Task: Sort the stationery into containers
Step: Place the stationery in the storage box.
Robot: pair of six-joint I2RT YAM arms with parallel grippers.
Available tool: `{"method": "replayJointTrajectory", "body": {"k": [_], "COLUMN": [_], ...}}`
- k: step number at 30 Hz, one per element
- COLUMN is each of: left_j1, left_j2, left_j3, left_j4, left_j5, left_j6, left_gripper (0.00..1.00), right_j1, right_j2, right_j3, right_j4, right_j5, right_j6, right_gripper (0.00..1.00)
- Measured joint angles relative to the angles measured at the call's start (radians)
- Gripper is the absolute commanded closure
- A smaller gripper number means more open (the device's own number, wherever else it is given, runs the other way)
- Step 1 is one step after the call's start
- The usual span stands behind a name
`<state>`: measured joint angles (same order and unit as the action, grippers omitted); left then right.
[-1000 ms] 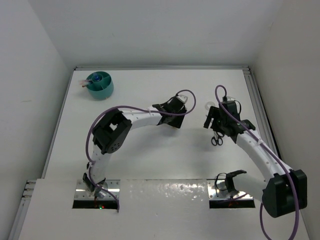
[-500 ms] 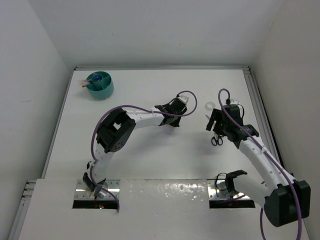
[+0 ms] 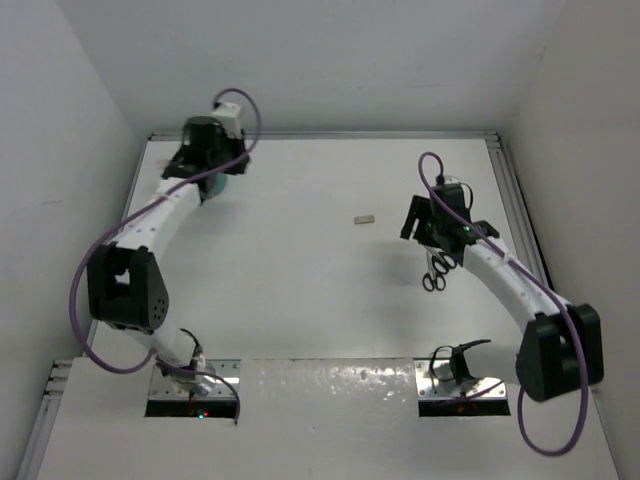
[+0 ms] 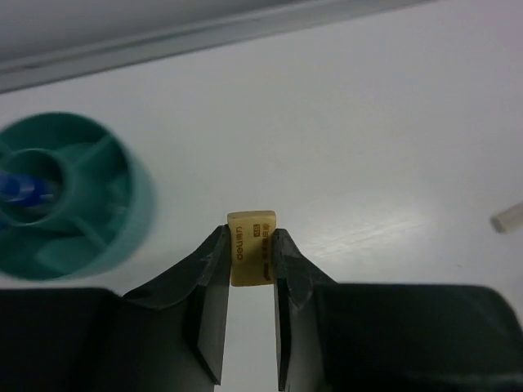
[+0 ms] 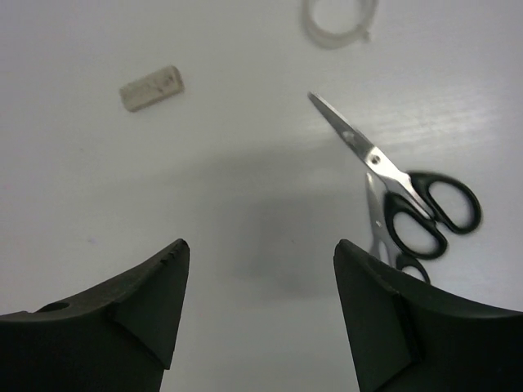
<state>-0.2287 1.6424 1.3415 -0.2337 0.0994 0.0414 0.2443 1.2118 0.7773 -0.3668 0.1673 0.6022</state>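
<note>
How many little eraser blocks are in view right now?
2. A tan eraser is pinched in the left gripper near the teal tub; a paler block lies loose on the table, left of the scissors. The tub could hide more.

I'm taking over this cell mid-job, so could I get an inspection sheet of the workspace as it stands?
Surface: white table, flat.
Job's things: teal tub with a blue item in its centre; tan eraser held beside the tub, not over it; scissors, pale block and clear tape ring lie loose on the table.
Clutter: nothing seen.
Grippers: left gripper shut on the tan eraser; right gripper open, above the table near the scissors.
Cables: purple cables loop off both arms, away from the items.
Surroundings: white walls; metal rail along the right edge.
</note>
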Motion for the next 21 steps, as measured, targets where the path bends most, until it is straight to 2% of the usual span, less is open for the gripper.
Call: {"method": "replayJointTrajectory", "body": {"k": [3, 8, 12, 21], "left_j1": [0.175, 0.316, 0.389, 0.489], "left_j2": [-0.071, -0.053, 0.028, 0.137], "left_j3": [-0.001, -0.002, -0.002, 0.013], "left_j4": [0.02, 0.039, 0.042, -0.029], "left_j5": [0.081, 0.231, 0.355, 0.532], "left_j6": [0.087, 0.194, 0.292, 0.73], "left_gripper": [1.0, 1.0, 1.0, 1.0], "right_j1": [0.024, 0.082, 0.111, 0.142], "right_j2": [0.143, 0.314, 0.404, 0.478], "right_j3": [0.128, 0.297, 0.381, 0.455], "right_j4": [0.022, 0.072, 0.079, 0.047], "right_j5": [-0.022, -0.046, -0.077, -0.07], "right_j6": [-0.004, -0.015, -0.014, -0.015], "right_gripper": [0.3, 0.3, 0.3, 0.3]}}
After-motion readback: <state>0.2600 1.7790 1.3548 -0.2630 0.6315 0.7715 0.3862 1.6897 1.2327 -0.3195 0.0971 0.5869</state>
